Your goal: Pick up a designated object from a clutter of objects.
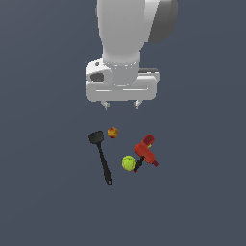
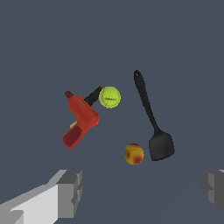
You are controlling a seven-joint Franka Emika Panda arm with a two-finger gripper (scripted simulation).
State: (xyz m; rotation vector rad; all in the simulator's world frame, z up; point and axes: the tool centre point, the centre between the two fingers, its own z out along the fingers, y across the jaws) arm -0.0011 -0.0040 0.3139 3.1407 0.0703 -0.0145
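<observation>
Flat slate-grey ground (image 1: 43, 202) fills the exterior view with no wall or edge to be seen — your Panda's gripper (image 1: 121, 104) hangs above a small clutter, its fingers spread wide and holding nothing. Reading left to right in that view: the long black spatula (image 1: 101, 156) lies apart from the rest, blade toward the arm, handle running to about 5 o'clock. The small red-yellow ball (image 1: 113, 132) sits just beside the blade, at roughly 2 o'clock from it. Next comes the yellow-green tennis ball (image 1: 128, 163), with the red drill's black nose (image 1: 139, 164) touching it or nearly so; you cannot tell which. Farthest right is your target — the red drill (image 1: 147, 151), lying on its side at about 1 o'clock from the tennis ball. Its bent body leaves the far handle end free of neighbours, likely the cleaner place to close on.
</observation>
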